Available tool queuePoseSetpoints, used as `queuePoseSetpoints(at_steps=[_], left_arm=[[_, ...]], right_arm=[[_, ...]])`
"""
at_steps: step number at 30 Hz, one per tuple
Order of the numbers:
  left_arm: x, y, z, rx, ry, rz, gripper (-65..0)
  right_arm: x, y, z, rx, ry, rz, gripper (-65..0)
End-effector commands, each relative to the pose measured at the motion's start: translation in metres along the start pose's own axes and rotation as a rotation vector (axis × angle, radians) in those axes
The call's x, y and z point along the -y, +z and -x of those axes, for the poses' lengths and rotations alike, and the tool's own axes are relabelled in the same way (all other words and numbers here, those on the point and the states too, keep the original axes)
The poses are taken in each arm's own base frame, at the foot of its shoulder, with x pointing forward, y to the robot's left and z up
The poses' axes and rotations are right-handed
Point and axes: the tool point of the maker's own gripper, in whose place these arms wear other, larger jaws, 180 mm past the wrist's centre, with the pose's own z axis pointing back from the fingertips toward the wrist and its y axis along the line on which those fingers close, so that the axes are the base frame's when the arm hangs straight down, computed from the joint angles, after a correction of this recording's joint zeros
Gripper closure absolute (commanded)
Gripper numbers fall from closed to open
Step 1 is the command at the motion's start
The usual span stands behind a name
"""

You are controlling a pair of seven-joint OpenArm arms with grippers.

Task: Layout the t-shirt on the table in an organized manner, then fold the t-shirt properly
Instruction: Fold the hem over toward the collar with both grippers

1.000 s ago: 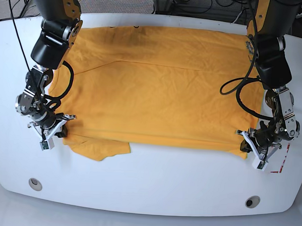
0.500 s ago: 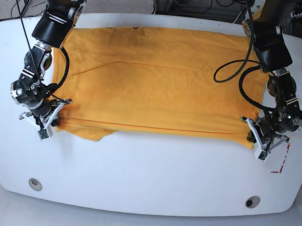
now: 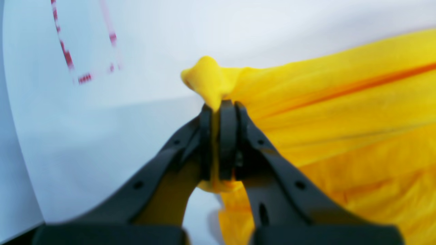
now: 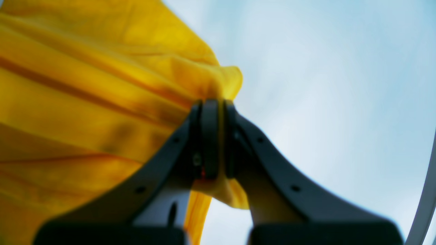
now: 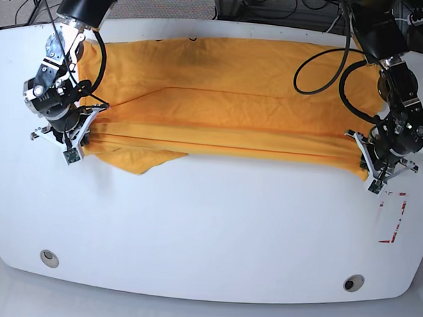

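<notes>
The orange-yellow t-shirt (image 5: 227, 103) lies stretched across the far half of the white table (image 5: 209, 228), its near edge lifted and doubled back over the body. My left gripper (image 5: 373, 179) at the right of the base view is shut on the shirt's right near corner, and its wrist view shows the t-shirt (image 3: 340, 112) bunched in the left gripper (image 3: 219, 105). At the left, my right gripper (image 5: 76, 150) is shut on the other corner, and in its wrist view the t-shirt (image 4: 85, 102) is pinched by the right gripper (image 4: 213, 102). A sleeve (image 5: 138, 159) droops onto the table below the fold.
A red-taped rectangle (image 5: 393, 217) sits by the table's right edge, just in front of the left gripper, and shows as the red-taped rectangle (image 3: 68, 58) in the left wrist view. Two round grey grommets (image 5: 49, 257) (image 5: 353, 282) lie near the front edge. Cables hang behind both arms.
Both grippers have moved away from the front edge toward the far side, carrying the shirt's near edge with them. The visible shirt has become shorter front to back.
</notes>
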Motion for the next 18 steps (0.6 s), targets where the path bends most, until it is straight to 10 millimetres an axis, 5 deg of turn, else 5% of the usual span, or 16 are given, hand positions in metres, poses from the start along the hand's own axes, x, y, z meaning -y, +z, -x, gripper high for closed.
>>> queuePoseSetpoints(at_steps=[1,18], left_arm=[[-0.015,0.017,0.004,-0.013,-0.037,-0.079,0.0],[0.012,0.034,0.068,-0.132,-0.080,-0.055,0.0]], right_arm=[[0.020,0.016,0.008,-0.035,-0.007,0.086,0.0],[0.014,0.038,0.067,-0.217,-0.003,0.099,0.0]])
